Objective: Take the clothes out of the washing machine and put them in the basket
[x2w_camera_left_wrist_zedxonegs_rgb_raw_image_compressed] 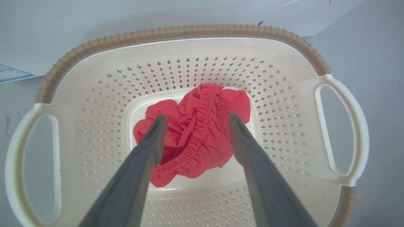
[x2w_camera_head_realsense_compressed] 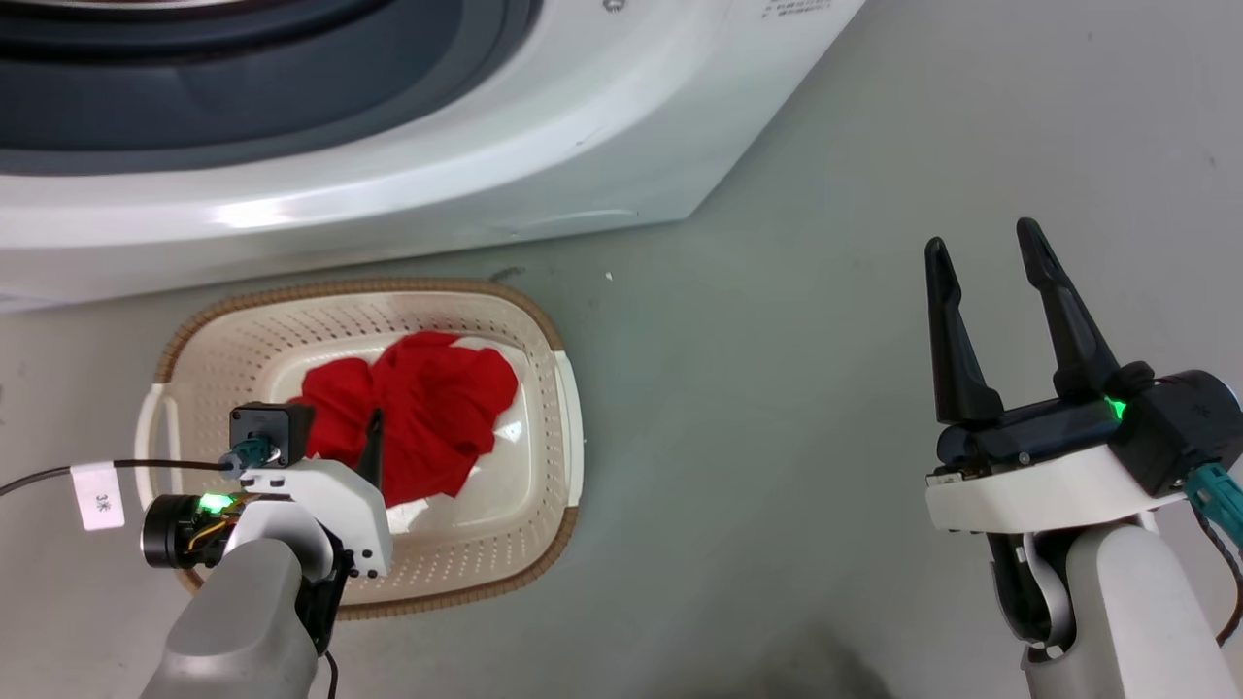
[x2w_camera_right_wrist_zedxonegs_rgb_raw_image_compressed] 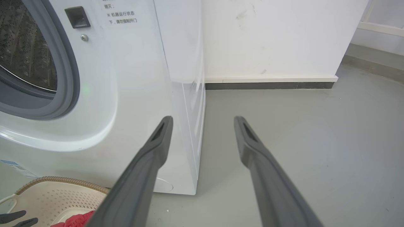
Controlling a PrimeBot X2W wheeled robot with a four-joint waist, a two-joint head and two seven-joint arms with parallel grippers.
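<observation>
Hovering over the basket (x2w_camera_left_wrist_zedxonegs_rgb_raw_image_compressed: 189,31): left tool (x2w_camera_left_wrist_zedxonegs_rgb_raw_image_compressed: 198,117) spread wide, holding nothing | clothes (x2w_camera_left_wrist_zedxonegs_rgb_raw_image_compressed: 176,116) crumpled on the basket bottom | judged soft, light, limp; best pinched at the gathered elastic seam (x2w_camera_left_wrist_zedxonegs_rgb_raw_image_compressed: 202,129) | right tool (x2w_camera_head_realsense_compressed: 982,234) parted, empty, above the floor (x2w_camera_head_realsense_compressed: 777,388).

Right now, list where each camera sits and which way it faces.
Left wrist: above the basket, facing down at the red clothes; the open left gripper frames them.
Right wrist: low by the washing machine, facing its front corner, wall and floor; the open right gripper shows.
Head: high, looking down on both grippers, basket and washing machine.
Shared: all three show the basket and clothes.
</observation>
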